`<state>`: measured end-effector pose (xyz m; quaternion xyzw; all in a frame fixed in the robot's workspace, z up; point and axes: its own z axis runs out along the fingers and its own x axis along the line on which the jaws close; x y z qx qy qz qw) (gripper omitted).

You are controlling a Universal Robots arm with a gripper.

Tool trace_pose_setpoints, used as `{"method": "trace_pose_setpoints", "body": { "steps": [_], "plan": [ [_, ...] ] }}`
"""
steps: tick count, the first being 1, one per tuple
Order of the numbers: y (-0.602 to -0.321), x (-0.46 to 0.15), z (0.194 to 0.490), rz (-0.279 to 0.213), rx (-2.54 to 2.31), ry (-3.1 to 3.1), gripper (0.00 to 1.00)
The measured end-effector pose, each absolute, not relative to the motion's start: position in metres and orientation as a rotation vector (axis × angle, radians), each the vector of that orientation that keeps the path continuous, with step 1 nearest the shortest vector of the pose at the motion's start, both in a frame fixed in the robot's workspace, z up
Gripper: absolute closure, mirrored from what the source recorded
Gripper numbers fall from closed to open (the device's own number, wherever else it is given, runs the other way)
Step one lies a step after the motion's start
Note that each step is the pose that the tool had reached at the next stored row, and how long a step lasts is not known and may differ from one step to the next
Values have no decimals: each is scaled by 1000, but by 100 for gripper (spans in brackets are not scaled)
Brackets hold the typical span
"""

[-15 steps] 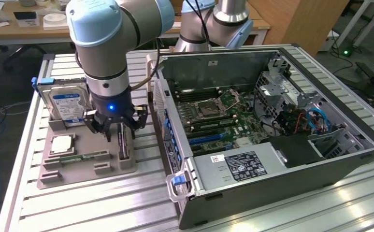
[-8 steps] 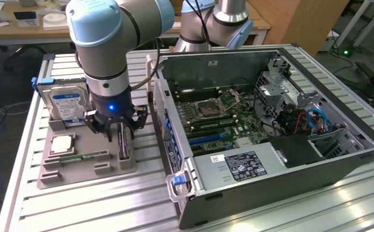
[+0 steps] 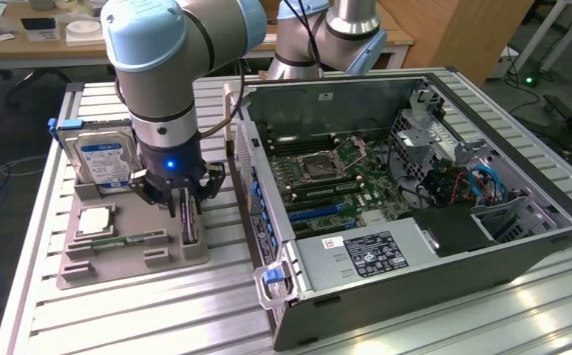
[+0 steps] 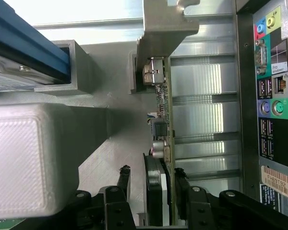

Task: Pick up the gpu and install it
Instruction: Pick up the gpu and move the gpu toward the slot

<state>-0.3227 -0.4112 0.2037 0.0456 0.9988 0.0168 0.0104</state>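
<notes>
Found 1 arm (image 3: 162, 66) reaching down to the grey fixture tray (image 3: 118, 270) on the slatted aluminium table (image 3: 148, 318), with the gripper (image 3: 185, 209) hanging low at the tray's edge nearest the open computer case (image 3: 522, 244). Located the gpu (image 3: 189, 228) right there, standing upright on its long edge in a slot along that same tray edge and seated in the tray.

Checked the claw from the wrist view and read it as open, with 2 fingers (image 4: 124, 179) straddling the card and not clamped. Measured nothing; noted a clear gap on the cooler side between finger and black fan block (image 4: 153, 191). Saw the other finger just beside the green board (image 4: 168, 139) and could not resolve contact there. Placed the silver end bracket (image 4: 161, 28) at the card's end away from the gripper.

Logged the other tray contents:
- hard drive (image 3: 103, 159) with a blue label, upright in a holder at the tray's far corner on the exterior view's left
- processor chip (image 3: 96, 220) flat near the tray's left edge
- memory stick (image 3: 128, 240) upright on its long edge, between the chip and the tray's near edge

Noted the case lying open-side up with the motherboard (image 3: 321, 174) exposed and the power supply (image 3: 365, 255) at its near edge. Also noted the rear port panel (image 4: 273, 86) facing the tray — near the gpu, not touching
</notes>
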Motion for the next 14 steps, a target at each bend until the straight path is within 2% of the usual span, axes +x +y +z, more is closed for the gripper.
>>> {"method": "trace_pose_setpoints", "body": {
  "steps": [14],
  "plan": [
    [-410, -323, 204, 52, 142, 3117, 54]
  ]
}}
